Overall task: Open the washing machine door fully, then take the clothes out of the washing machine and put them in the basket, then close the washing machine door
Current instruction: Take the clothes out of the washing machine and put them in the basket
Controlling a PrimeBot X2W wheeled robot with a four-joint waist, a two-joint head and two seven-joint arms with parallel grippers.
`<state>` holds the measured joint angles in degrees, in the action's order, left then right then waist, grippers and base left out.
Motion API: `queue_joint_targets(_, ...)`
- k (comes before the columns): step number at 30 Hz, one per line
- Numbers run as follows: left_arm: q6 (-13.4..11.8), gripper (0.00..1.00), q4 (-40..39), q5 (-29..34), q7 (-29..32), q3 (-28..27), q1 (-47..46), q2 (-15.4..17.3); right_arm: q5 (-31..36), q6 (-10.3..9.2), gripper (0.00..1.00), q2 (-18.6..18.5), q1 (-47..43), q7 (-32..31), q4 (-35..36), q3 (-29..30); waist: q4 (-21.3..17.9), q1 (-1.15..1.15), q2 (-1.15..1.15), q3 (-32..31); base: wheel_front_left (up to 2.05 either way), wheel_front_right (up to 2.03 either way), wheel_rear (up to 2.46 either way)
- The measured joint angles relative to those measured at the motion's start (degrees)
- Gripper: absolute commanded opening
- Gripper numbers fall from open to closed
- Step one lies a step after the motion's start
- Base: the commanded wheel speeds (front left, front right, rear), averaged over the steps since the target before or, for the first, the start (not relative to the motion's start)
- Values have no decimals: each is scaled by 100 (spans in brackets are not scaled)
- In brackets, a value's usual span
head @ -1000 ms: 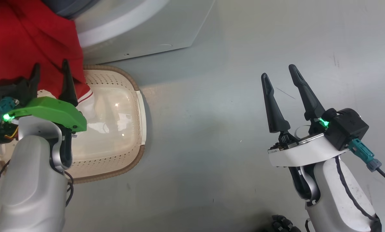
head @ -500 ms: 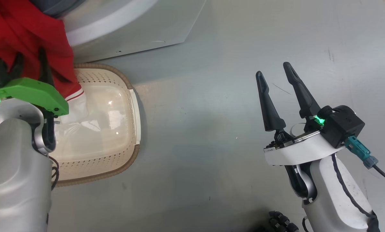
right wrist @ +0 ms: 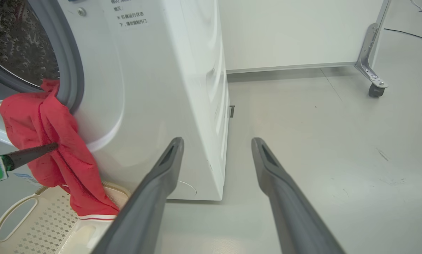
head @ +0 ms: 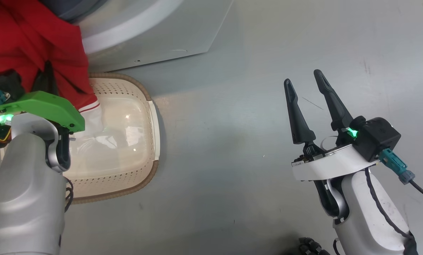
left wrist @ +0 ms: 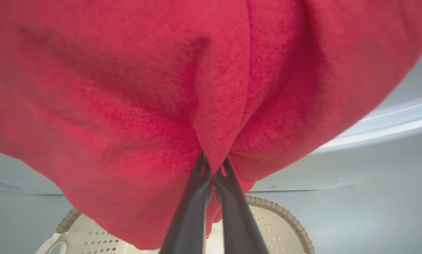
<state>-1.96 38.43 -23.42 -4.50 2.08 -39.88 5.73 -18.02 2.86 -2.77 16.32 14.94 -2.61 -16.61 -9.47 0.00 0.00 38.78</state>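
left gripper [left wrist: 212, 169] clenched on a fold of the red garment [right wrist: 37, 116], which hangs from the washing machine [right wrist: 154, 88] port, its white-trimmed hem in the basket [head: 126, 85] at the machine's foot. risk: the upper end snags on the port's ring and slips the thin pinch. right gripper [head: 302, 77] spread, empty, over bare floor beside the machine.

The clothes [head: 27, 46] are seen in bright red, edged with a white band crossed by thin red stripes. The basket [head: 126, 88] is coloured cream, dotted with small perforations and rimmed in woven brown. The washing machine [right wrist: 154, 88] is finished white, its port [right wrist: 73, 63] ringed in grey
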Motion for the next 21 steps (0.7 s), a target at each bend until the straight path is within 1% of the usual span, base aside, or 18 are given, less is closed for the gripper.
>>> queue_joint_targets(4, 78, 0, 66, 0, -181, 56, 7, -58, 41, 1, 100, 0, 0, 0, -51, 26, 78, 0, 0, -53, 0, 0, 0)
queue_joint_targets(13, 136, 0, 41, 7, -779, 127, 202, -187, 105, 2, 100, -2, -2, 0, -157, 124, 272, 0, 0, -241, 0, 0, 0)
queue_joint_targets(21, 222, 0, -200, 83, -937, 258, 498, -287, 196, 10, 100, -3, -30, 0, -294, 197, 431, 0, 0, -500, 0, 0, 0)
